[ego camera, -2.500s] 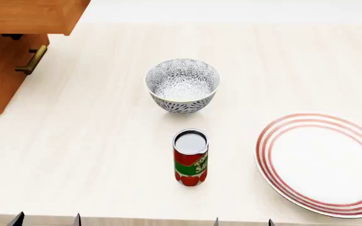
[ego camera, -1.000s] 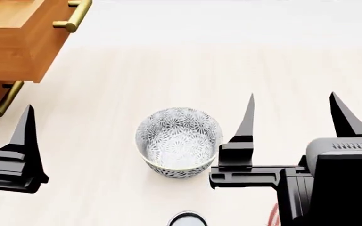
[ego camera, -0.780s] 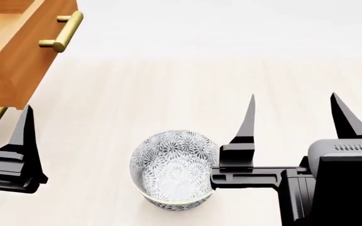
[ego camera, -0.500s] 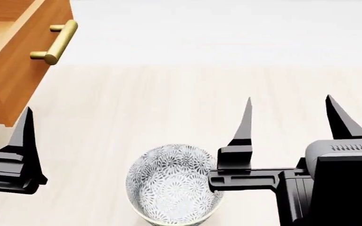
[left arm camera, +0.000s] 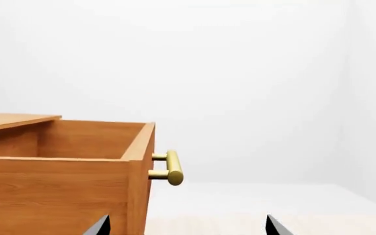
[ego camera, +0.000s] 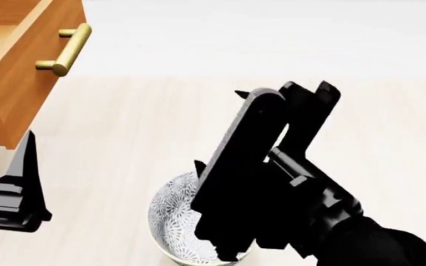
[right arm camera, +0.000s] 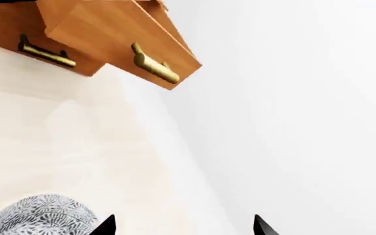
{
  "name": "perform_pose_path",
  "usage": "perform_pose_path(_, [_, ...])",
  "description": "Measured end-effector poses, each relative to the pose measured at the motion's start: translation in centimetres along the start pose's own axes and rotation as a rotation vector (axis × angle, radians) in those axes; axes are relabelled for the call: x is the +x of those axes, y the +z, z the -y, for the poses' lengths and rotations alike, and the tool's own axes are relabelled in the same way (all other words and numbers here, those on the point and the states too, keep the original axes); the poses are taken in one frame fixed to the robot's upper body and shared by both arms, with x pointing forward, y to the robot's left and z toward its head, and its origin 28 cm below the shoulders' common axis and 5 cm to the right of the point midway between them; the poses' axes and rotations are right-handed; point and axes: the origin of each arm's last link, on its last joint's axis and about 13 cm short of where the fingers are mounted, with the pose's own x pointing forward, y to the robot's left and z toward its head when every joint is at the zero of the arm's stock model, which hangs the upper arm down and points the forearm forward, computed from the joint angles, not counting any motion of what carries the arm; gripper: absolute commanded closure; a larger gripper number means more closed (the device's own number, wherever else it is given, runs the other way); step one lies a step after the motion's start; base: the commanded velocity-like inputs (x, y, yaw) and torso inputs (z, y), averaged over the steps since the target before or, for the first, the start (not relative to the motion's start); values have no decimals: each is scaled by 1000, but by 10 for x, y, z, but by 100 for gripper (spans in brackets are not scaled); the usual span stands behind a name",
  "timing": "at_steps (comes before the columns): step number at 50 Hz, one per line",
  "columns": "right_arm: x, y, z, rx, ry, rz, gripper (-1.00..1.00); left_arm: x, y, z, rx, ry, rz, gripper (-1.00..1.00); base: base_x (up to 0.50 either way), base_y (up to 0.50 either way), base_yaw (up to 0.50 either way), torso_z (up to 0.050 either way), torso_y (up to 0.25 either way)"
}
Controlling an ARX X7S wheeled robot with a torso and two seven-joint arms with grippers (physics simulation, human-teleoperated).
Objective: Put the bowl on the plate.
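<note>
Right gripper (ego camera: 283,91) rolled on its side above the bowl (ego camera: 170,224), jaws apart and empty.

The bowl sits in the middle of the counter (ego camera: 161,127), partly hidden under the right arm; the plate is out of view. It looks like a stiff, glazed, breakable piece, likely slick, so the rim wall is the place to pinch, one finger inside and one outside. The left gripper (ego camera: 13,183) shows one fingertip at near left, but its wrist view shows the jaws open. Half a second ago the right gripper lay level with both tips pointing far; now it has twisted and swung left over the bowl. The drawer (ego camera: 20,61) and bowl hold their places.
</note>
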Motion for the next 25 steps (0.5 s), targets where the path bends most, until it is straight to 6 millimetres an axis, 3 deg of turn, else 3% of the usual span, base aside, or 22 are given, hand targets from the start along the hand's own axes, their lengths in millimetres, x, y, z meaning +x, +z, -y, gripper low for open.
perform_pose_path(11, [13, -13, 10, -248, 262, -164, -100, 0, -4, -2, -1, -3, -10, -100, 0, 0, 0, 0, 0])
perform_pose_path(25, [21, -27, 2, -322, 468, -280, -100, -1, -6, -3, 0, -5, -15, -100, 0, 0, 0, 0, 0])
